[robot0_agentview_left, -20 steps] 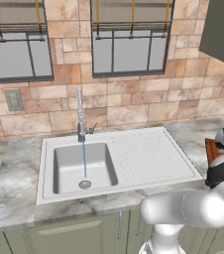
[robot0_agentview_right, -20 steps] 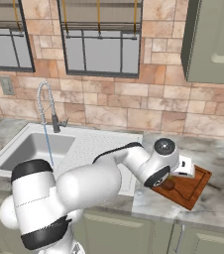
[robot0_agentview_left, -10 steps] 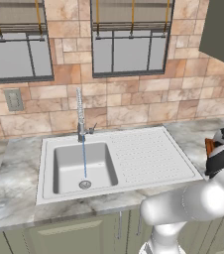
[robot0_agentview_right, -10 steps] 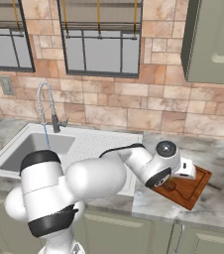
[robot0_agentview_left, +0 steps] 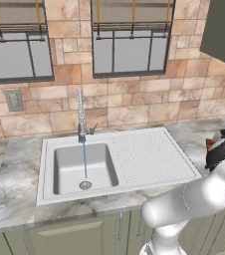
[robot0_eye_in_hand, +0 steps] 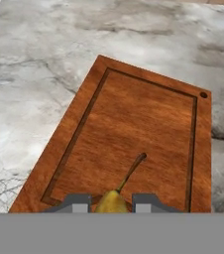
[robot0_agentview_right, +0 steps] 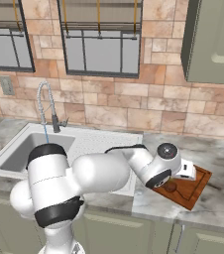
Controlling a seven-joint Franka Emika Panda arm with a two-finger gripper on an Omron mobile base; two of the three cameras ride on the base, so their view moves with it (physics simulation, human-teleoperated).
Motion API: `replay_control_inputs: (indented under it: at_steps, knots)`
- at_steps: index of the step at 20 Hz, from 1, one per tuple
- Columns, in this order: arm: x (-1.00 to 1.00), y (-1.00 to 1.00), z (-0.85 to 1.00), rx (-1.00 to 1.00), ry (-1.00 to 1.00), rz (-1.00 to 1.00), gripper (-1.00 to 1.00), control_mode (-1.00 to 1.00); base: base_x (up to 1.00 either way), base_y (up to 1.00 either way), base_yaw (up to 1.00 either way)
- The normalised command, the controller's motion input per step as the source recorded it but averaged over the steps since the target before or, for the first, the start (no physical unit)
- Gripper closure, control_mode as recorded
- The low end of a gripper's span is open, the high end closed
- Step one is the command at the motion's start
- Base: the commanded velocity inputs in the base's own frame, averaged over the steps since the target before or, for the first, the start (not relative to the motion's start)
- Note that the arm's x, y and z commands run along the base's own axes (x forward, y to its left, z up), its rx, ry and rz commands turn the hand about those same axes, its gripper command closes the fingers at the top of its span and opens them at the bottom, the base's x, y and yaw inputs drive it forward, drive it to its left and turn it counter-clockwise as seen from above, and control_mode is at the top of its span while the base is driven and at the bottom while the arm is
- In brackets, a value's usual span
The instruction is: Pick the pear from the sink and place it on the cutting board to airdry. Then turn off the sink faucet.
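Observation:
The pear [robot0_eye_in_hand: 113, 202], golden with a thin dark stem, sits between my two fingertips [robot0_eye_in_hand: 77, 203], and my gripper [robot0_eye_in_hand: 111, 204] is shut on it. Directly beneath lies the reddish-brown cutting board [robot0_eye_in_hand: 139, 124]. From the right base view, the pear [robot0_agentview_right: 170, 187] hangs low over the cutting board [robot0_agentview_right: 194, 184] under my gripper [robot0_agentview_right: 171, 183]; whether it touches the wood I cannot tell. The sink [robot0_agentview_left: 144, 154] lies to the left, its basin holding just a drain [robot0_agentview_left: 85, 185]. The sink faucet [robot0_agentview_left: 80, 117] pours a thin stream of water [robot0_agentview_left: 84, 159].
Grey marble counter [robot0_eye_in_hand: 44, 74] surrounds the board on all sides. A ribbed drainboard [robot0_agentview_left: 144, 149] lies between the basin and the board. Windows and a tiled wall [robot0_agentview_left: 134, 99] stand behind, and a wall cabinet [robot0_agentview_right: 213, 39] hangs above the board.
The arm's elbow and lower links have swung up and to the right. The hand with the pear stays almost still over the board. Water keeps running.

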Motion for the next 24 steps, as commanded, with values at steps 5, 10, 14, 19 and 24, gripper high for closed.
replay_control_inputs:
  at_steps: [5,10,14,19,24]
  knots:
    - [0.1,-0.05,-0.14,0.0,0.0,0.0,1.0,-1.0,0.0,0.0,0.0]
    - [0.07,-0.11,-0.13,0.0,0.0,0.0,1.0,-1.0,0.0,0.0,0.0]
    - [0.14,-0.09,-0.17,0.0,0.0,0.0,1.0,-1.0,0.0,0.0,0.0]
    - [0.13,-0.1,-0.17,0.0,0.0,0.0,1.0,-1.0,0.0,0.0,0.0]
    - [0.15,-0.12,-0.17,0.0,0.0,0.0,1.0,-1.0,0.0,0.0,0.0]
